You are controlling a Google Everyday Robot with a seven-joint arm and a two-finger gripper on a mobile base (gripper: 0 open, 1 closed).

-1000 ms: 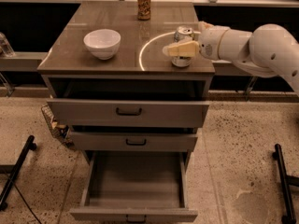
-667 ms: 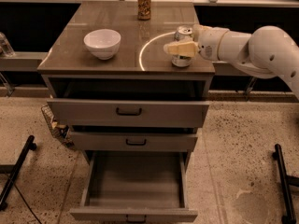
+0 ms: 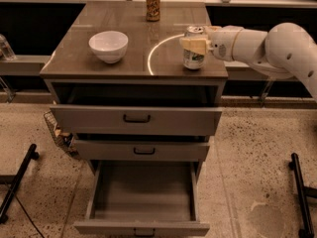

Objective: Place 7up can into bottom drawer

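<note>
The 7up can (image 3: 193, 58) stands upright near the front right corner of the cabinet top, silver-white with green lettering. My gripper (image 3: 195, 44) reaches in from the right on a white arm and sits around the can's upper half, covering part of it. The bottom drawer (image 3: 143, 192) is pulled out at the foot of the cabinet; its plain grey inside holds nothing.
A white bowl (image 3: 108, 45) sits at the front left of the cabinet top (image 3: 89, 66). A brown-gold can (image 3: 152, 4) stands at the back. The two upper drawers (image 3: 136, 119) are slightly out. Black stand legs lie on the floor at both sides.
My gripper has shifted a little on the 7up can. The can stays at about the same spot on the cabinet top.
</note>
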